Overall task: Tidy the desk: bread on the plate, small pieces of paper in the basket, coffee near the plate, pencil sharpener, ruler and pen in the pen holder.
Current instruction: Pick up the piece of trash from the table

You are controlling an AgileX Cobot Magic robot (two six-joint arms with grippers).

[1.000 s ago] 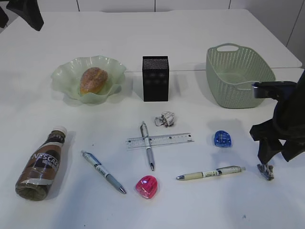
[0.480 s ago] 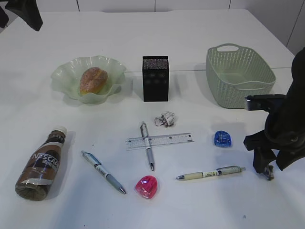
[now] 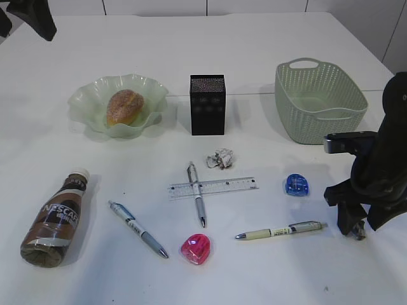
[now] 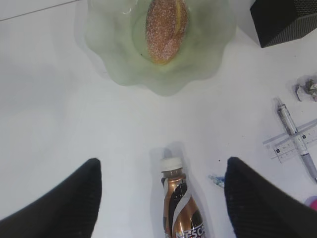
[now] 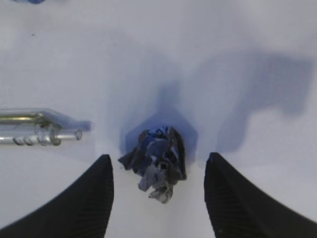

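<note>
Right gripper (image 5: 157, 193), fingers spread astride paper wad (image 5: 156, 163), lower right; left gripper (image 4: 161, 198) released above coffee (image 4: 181, 208).

You've got a golden-brown bun (image 3: 124, 106) in a pale green dish (image 3: 86, 105), a black mesh box (image 3: 207, 105), a sage-green woven-look basket (image 3: 318, 101), and blue (image 3: 296, 185) and pink (image 3: 195, 248) sharpeners.

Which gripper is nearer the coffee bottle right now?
Left. The left gripper hovers open directly above the coffee bottle, fingers either side. The right gripper is across the desk, straddling a paper wad.
</note>
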